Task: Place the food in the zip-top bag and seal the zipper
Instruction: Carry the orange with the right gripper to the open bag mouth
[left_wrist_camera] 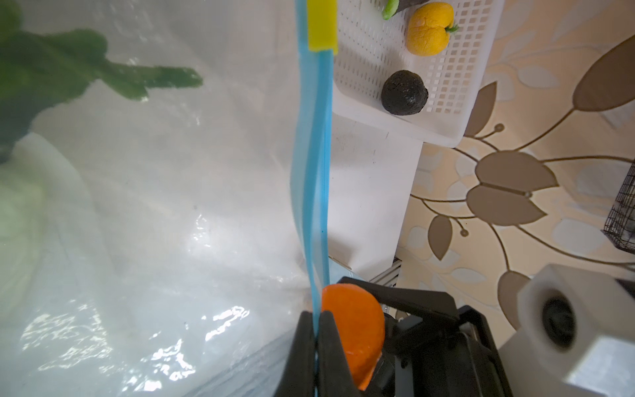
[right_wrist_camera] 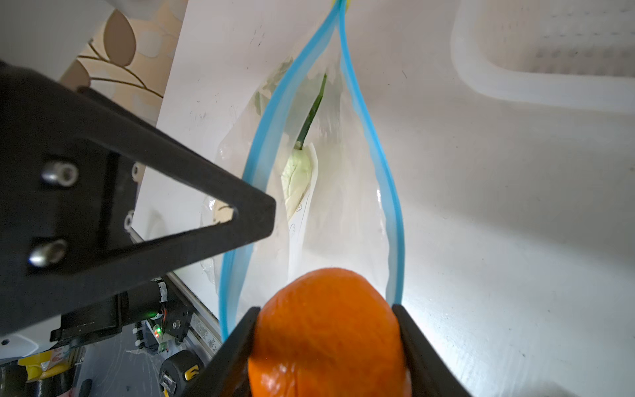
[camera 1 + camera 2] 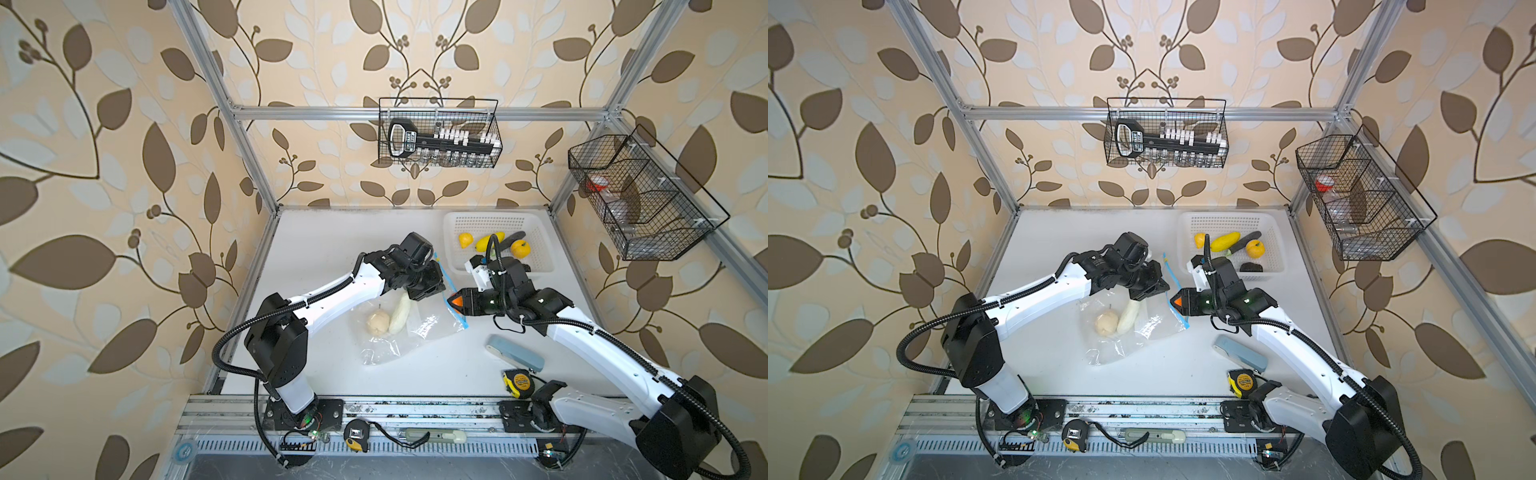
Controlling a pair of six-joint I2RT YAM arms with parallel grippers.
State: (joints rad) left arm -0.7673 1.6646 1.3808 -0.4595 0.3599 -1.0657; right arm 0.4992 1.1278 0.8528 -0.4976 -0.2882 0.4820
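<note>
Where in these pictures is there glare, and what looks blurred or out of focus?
In the left wrist view, white glints speckle the zip-top bag and the leafy green piece behind its plastic is blurred; in the right wrist view, the white basket is out of focus while the orange toy fruit looks fairly sharp; in both top views, the bag's crinkles glint.

The zip-top bag (image 3: 419, 328) is clear with white glints, its zipper (image 1: 314, 172) light blue and its slider tab (image 1: 322, 25) yellow; the round piece (image 3: 377, 323) seen through it is beige and the long piece (image 3: 400, 316) pale green-white. The toy fruit (image 2: 330, 330) is bright orange, the perforated basket (image 1: 446, 86) white, its pepper (image 1: 429, 29) yellow-orange and its rough ball (image 1: 404, 92) near-black. The wallpaper (image 3: 104, 166) is beige with brown and pale grey leaves, the tape measure (image 3: 517, 384) yellow and black.
</note>
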